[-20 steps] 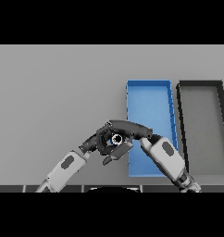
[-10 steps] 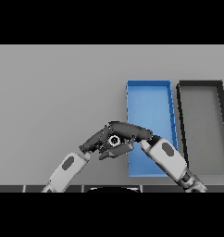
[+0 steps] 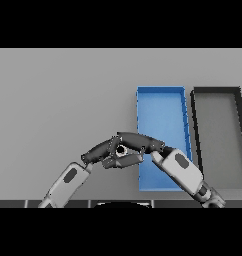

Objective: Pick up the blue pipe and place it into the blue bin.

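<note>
Head view: both hands meet just left of the blue bin [image 3: 160, 107]; right hand [image 3: 140, 142] fingers curl around the pipe [image 3: 121, 149], left hand [image 3: 100, 151] fingers unclear. Placing remains.

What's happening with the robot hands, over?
Left hand and right hand meet left of the rectangular blue bin. Pipe hidden. Rectangular black bin beside it.

Soft, even light falls on the grey table [image 3: 58, 100], with no glare or hot spots anywhere. The far part of the table looks slightly darker than the near part. A faint, diffuse shadow lies under the two dark hands (barely darker than the surface). The blue bin [image 3: 160, 107] shows flat, saturated colour; the black bin [image 3: 218, 125] has a dim interior.
</note>
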`<state>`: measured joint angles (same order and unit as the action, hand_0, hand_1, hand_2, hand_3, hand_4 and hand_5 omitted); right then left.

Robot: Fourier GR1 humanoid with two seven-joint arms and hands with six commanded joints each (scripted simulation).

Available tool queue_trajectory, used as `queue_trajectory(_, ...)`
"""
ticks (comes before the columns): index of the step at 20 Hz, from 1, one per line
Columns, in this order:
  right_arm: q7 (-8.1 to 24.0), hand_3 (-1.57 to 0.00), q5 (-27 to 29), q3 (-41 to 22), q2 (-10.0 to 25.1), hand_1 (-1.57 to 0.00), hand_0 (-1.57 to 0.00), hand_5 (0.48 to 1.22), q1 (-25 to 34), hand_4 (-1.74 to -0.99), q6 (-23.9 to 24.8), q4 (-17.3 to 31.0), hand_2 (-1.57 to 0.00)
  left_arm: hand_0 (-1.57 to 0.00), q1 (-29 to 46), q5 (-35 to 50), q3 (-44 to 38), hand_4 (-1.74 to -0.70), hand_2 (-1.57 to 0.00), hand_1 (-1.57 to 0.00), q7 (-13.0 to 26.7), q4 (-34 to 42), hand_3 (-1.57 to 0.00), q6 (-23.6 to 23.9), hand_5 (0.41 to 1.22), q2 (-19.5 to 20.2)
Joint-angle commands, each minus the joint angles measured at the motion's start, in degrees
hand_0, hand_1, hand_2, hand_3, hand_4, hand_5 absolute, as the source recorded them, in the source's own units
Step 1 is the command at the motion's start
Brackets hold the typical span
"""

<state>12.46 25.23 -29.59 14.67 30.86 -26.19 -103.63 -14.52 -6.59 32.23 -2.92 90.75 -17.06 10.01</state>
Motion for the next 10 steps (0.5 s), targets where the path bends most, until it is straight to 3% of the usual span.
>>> queue_trajectory(1,-0.16,-1.56,-0.28,0.1,-0.09,-1.57,-1.57,1.214,0.32,-1.495,0.33,0.06,-1.57,-0.19,0.02,-0.07,-0.12,-0.97,-0.16,-0.18,0.43,0.33,-0.18,0.13,0.849,0.23)
queue_trajectory(5,0.51,-1.57,-1.57,-0.29,0.03,-1.57,-1.57,1.218,1.09,-1.495,0.79,0.34,-1.57,-0.08,-0.74,-0.47,-0.49,-0.89,-0.07,-0.07,2.76,-0.53,-0.07,0.8,0.664,-0.23)
queue_trajectory(10,0.0,-1.57,0.34,0.17,-0.1,-1.57,-1.57,1.22,0.77,-1.489,0.95,1.17,-1.57,-0.03,-0.05,1.78,-1.17,-0.89,-0.02,-0.02,4.7,-0.88,-0.02,0.09,0.576,-0.88)
